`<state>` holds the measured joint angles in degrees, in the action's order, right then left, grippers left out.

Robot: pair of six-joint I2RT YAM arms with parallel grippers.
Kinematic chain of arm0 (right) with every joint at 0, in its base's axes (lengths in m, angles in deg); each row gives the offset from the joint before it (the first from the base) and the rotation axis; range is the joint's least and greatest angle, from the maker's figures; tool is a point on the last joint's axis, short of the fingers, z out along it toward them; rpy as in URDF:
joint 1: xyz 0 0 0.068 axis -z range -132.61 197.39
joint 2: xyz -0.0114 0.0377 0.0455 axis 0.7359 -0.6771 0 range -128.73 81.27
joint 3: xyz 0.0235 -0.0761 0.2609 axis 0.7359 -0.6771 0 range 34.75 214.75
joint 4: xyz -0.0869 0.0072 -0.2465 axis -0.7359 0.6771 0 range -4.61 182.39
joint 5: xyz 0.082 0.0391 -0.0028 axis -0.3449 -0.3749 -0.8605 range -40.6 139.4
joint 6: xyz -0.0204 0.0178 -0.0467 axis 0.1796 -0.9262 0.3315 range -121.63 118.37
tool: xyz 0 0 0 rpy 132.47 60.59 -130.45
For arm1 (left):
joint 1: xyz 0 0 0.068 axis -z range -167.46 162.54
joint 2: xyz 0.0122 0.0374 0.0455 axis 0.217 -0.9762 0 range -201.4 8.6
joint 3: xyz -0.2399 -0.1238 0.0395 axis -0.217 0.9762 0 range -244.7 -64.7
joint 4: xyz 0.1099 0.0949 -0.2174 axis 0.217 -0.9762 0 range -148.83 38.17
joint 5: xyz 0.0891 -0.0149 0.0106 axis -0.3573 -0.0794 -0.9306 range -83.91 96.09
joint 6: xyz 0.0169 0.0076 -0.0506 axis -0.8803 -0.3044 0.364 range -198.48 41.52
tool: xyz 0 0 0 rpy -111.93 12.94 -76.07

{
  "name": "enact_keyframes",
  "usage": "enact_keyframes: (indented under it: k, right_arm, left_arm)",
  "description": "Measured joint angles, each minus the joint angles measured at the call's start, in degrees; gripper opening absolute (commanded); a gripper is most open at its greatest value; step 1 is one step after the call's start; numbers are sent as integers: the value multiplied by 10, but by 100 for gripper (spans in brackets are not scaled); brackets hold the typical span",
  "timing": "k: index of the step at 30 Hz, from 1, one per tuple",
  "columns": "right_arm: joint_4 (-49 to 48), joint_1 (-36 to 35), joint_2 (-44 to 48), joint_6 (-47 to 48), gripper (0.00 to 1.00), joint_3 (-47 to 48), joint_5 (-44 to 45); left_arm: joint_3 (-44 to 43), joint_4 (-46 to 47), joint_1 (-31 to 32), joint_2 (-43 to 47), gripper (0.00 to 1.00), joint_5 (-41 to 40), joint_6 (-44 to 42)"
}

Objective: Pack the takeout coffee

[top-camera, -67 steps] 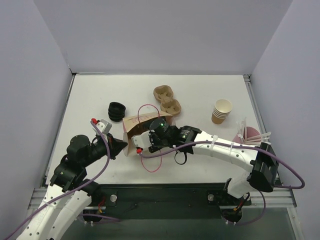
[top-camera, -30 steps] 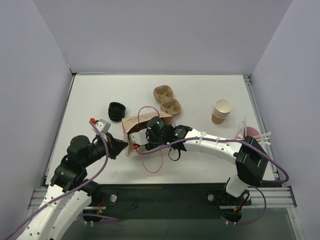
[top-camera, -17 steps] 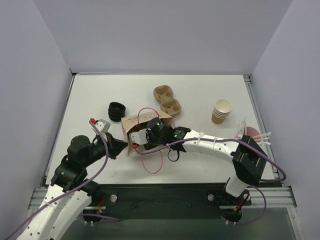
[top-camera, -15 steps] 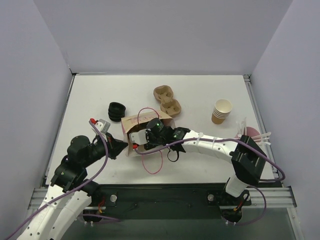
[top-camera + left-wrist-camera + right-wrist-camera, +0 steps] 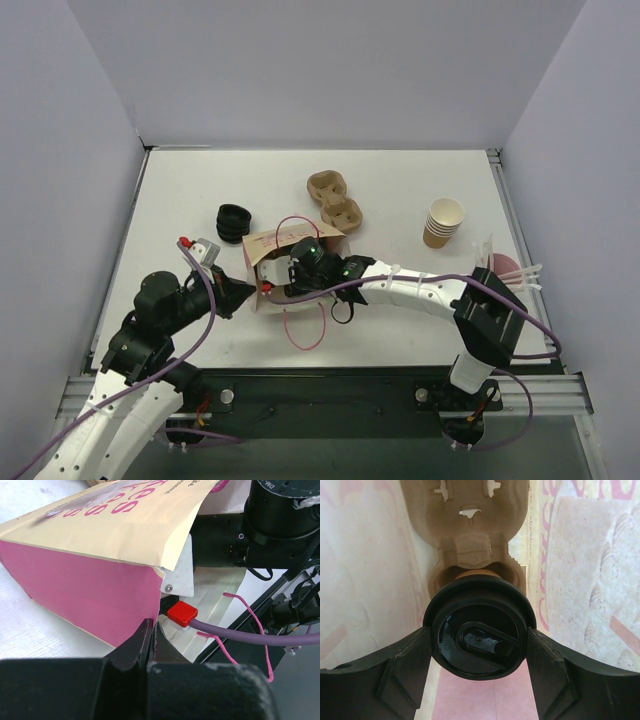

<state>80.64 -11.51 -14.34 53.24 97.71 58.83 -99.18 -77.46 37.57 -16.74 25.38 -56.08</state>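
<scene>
Within the mouth of the paper bag (image 5: pixel 262 245), standing upright at the middle of the desk (image 5: pixel 200 190), grips the takeout coffee (image 5: pixel 479 630) with the right hand (image 5: pixel 478 641), fingers pressed against both sides of the black lid. Points the cup toward a pulp cup holder (image 5: pixel 475 525) lodged deeper in the bag, with the brown cup body right at the holder's near well; cannot tell whether seated or only touching. Pinches, by the look of the left wrist view, the left side edge of the bag's mouth with the left hand (image 5: pixel 151 635), jaws closed. Reads as the insertion step, close to done. Calls next for pressing the cup squarely down into the well, then easing the right hand open and backing straight out along the bag without dragging lid or holder. Calls also for a steady left-hand hold on the mouth throughout.
</scene>
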Motion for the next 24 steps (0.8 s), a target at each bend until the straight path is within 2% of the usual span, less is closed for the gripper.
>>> enact_keyframes:
  k: [17, 18, 19, 22, 24]
  right_arm:
    - [-47, 2, -26, -51, 42, 0, 24]
    - [-51, 4, -27, -54, 44, 0, 24]
    - [-53, 5, -27, -54, 50, 0, 23]
    - [-57, 7, -27, -56, 60, 0, 23]
    - [-61, 7, -28, -58, 63, -1, 23]
  left_arm:
    - [0, -3, 0, -6, 0, 0, 0]
    - [0, -3, 0, -7, 0, 0, 0]
    - [0, -3, 0, -7, 0, 0, 1]
    - [0, -3, 0, -8, 0, 0, 0]
    - [0, -3, 0, -8, 0, 0, 0]
